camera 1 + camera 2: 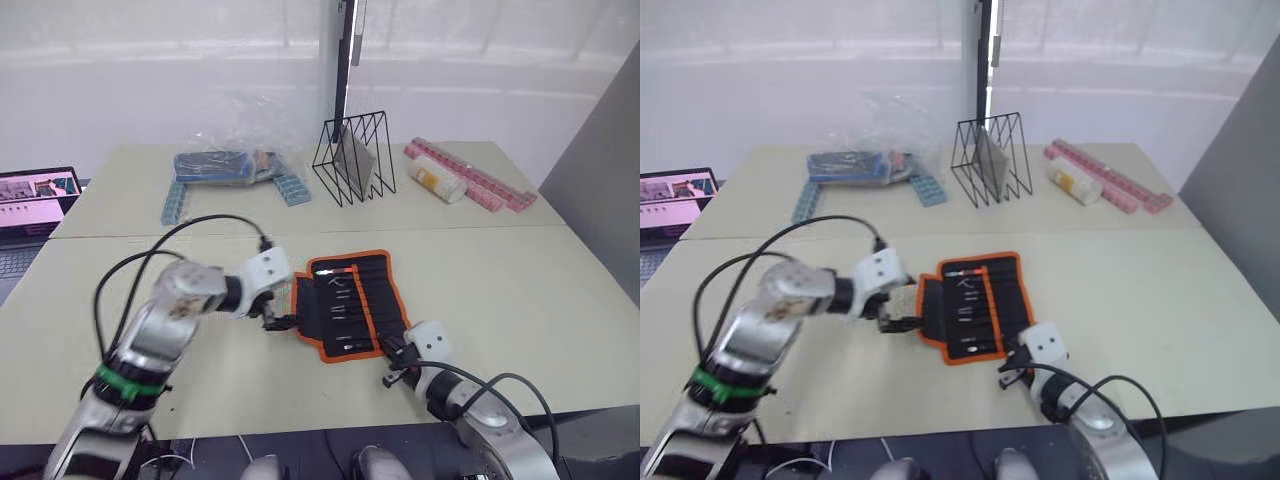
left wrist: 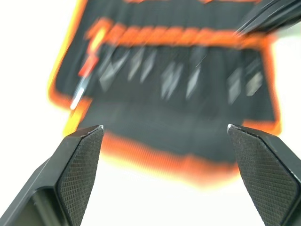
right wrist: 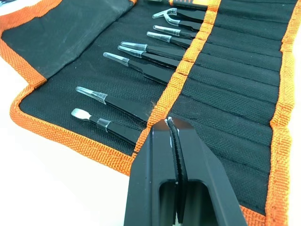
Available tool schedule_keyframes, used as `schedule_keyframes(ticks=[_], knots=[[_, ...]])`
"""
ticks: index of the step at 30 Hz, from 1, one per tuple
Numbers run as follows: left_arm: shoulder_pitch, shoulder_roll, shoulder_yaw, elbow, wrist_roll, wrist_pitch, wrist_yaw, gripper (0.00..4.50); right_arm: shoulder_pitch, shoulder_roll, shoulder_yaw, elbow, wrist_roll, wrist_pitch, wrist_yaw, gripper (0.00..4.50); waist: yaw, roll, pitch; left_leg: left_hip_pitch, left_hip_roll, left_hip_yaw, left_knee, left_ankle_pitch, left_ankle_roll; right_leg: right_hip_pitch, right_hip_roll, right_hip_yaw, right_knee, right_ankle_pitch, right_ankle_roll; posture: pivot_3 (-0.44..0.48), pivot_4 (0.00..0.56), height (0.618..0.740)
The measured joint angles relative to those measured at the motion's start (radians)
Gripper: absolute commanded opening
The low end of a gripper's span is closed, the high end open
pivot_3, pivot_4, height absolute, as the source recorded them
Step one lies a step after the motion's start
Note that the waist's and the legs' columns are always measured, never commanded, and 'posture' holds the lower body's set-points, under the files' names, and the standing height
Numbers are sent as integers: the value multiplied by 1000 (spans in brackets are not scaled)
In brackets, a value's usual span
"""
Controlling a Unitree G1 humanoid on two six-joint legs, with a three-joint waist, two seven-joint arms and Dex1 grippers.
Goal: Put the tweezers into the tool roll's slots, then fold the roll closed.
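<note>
Nearest to the camera, the right gripper (image 3: pixel 173 123) has its two black fingers pressed together with nothing between them, and their tips rest over the orange band of the slots (image 3: pixel 225 89), the row of narrow black fabric pockets. These pockets belong to the black fabric tool roll with bright orange edging (image 1: pixel 345 300), which lies open and flat on the pale table (image 1: pixel 520 290), near its front edge. The slim black pointed metal tweezers (image 3: pixel 141 56) sit in the pockets side by side, and their tips with clear caps stick out over the inner face of the roll.

On the other side of the roll, the left gripper (image 2: pixel 164 134) has its fingers wide apart and holds nothing; it is just beside the left edge of the roll.

Farther back on the table stand a black wire rack (image 1: pixel 353 158), a clear plastic bag with blue items (image 1: pixel 225 160) and long pink strips (image 1: pixel 470 175). An open laptop (image 1: pixel 35 200) is at the far left.
</note>
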Motion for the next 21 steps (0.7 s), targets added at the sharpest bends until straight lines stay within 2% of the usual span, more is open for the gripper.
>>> schedule_keyframes(ticks=[2,5,7,10,12,14,21], knots=[[67,6,75,-64,-26,19,38,4471,-9,-10,-6,9,1,0,10,0,4,-2,-1,0,0,0,0,0,0,1,-1,0,0,0,0,0,150,724],[248,23,214,-142,-64,26,93,4471,-15,-26,-10,17,5,-1,38,0,-2,0,-1,1,0,0,-1,0,0,0,-1,1,0,0,0,0,150,724],[376,-6,327,-181,-88,35,152,4471,-16,-46,-21,21,13,-3,58,0,0,0,-1,1,1,0,-2,0,0,0,-1,0,0,0,0,0,150,724],[498,-41,422,-246,-119,34,195,4471,-20,-57,-32,29,20,-4,74,0,6,-2,-2,1,0,-1,-2,0,-1,1,-3,0,-2,0,-1,0,150,724],[658,-88,497,-332,-143,28,220,4471,-27,-65,-34,37,22,-5,89,0,3,-3,-2,1,0,-1,-3,0,-1,1,-14,0,-2,1,-1,0,150,724],[785,-157,545,-403,-168,27,256,4471,-29,-80,-42,42,23,-5,103,0,3,-3,-2,1,0,-1,-3,0,-1,1,-17,0,-3,0,0,0,150,724],[995,-365,595,-542,-204,-49,414,4471,-45,-97,-50,78,23,-18,142,0,19,-8,-5,3,0,-1,-2,0,-2,4,-16,-1,-5,0,-1,0,150,724]])
